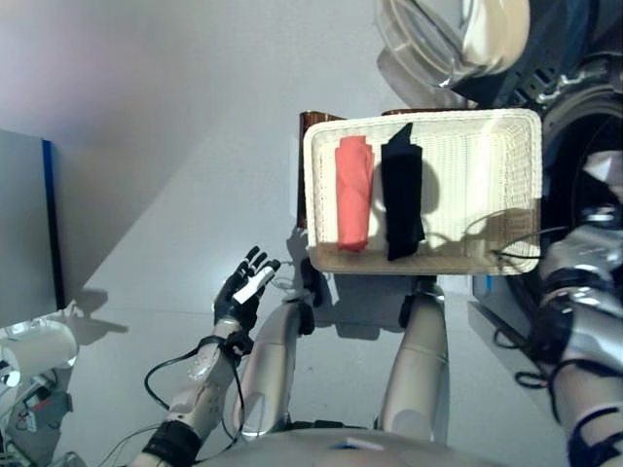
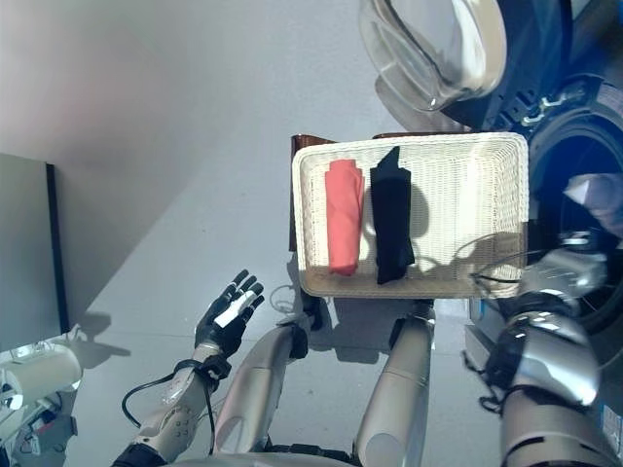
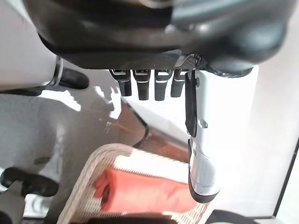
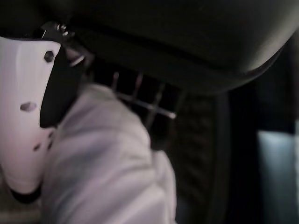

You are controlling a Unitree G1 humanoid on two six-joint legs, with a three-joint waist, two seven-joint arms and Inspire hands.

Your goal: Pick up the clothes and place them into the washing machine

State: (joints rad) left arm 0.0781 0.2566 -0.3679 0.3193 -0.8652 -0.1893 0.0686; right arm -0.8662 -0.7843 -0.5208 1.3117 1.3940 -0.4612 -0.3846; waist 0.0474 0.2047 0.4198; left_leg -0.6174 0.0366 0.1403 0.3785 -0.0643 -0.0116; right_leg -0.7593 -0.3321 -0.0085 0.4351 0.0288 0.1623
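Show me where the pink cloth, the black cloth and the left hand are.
pink cloth [image 1: 354,193], left eye view, middle of the roll.
black cloth [image 1: 401,195], left eye view, its middle.
left hand [image 1: 240,289], left eye view, palm.

Laundry spot, front-loading washing machine [image 1: 584,126] with open door [image 1: 448,39], wicker basket [image 1: 487,175], bare grey floor [image 1: 175,195]

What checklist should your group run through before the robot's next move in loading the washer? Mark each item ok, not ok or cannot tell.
1. Washer door open: ok.
2. Right hand holds the pale garment: ok.
3. Garment fully inside the drum: cannot tell.
4. Left hand free, open, clear of the basket: ok.
5. Basket emptied: not ok; red cloth and black cloth remain.
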